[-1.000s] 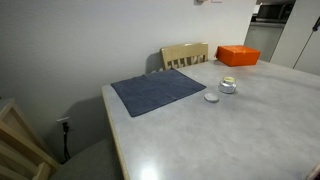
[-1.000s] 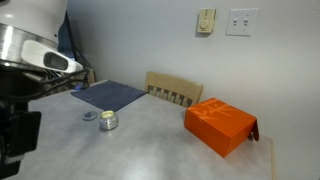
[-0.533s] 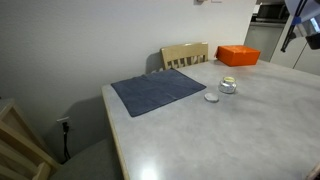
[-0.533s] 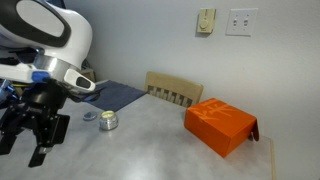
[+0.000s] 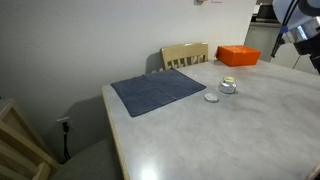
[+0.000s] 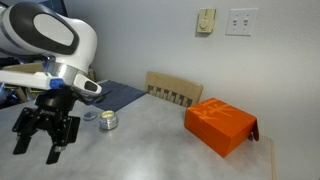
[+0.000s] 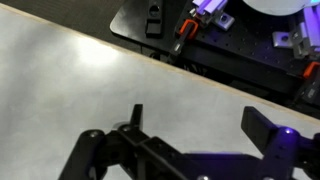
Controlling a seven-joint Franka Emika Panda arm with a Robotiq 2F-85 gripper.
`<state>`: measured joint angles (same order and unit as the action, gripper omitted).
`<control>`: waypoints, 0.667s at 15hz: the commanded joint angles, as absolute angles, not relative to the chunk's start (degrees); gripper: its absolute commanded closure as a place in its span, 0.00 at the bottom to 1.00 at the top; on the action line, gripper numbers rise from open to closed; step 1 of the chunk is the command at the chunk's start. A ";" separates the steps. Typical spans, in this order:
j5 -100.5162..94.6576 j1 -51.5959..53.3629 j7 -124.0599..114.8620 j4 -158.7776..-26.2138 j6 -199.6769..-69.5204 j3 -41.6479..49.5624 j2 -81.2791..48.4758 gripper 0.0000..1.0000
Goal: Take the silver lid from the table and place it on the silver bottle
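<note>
My jaws hang wide open, empty, on the near side of the lid (image 6: pixel 90 117), which lies on the desk (image 6: pixel 150 140) just left of the bottle (image 6: pixel 108 121). Coming down off-centre, I could knock the bottle or skid the flat lid away.

Cutting the arm (image 5: pixel 300 28) off at the right edge in an exterior view. Cropping the gripper (image 7: pixel 175 135) at the bottom edge in the wrist view (its lower part running out of frame). Hiding part of the mat (image 6: pixel 120 95) behind the arm. Concealing the legs of the chair (image 6: pixel 172 88) behind the table (image 6: pixel 150 150) in both exterior views. Showing the lid (image 5: pixel 211 97) and bottle (image 5: pixel 228 85) too small for telling any detail. Clipping a wooden chair (image 5: pixel 18 140) at the lower left corner.
</note>
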<state>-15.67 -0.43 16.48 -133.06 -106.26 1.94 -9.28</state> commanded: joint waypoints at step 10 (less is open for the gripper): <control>-14.94 0.86 17.93 -137.41 -125.57 -2.16 -12.57 0.00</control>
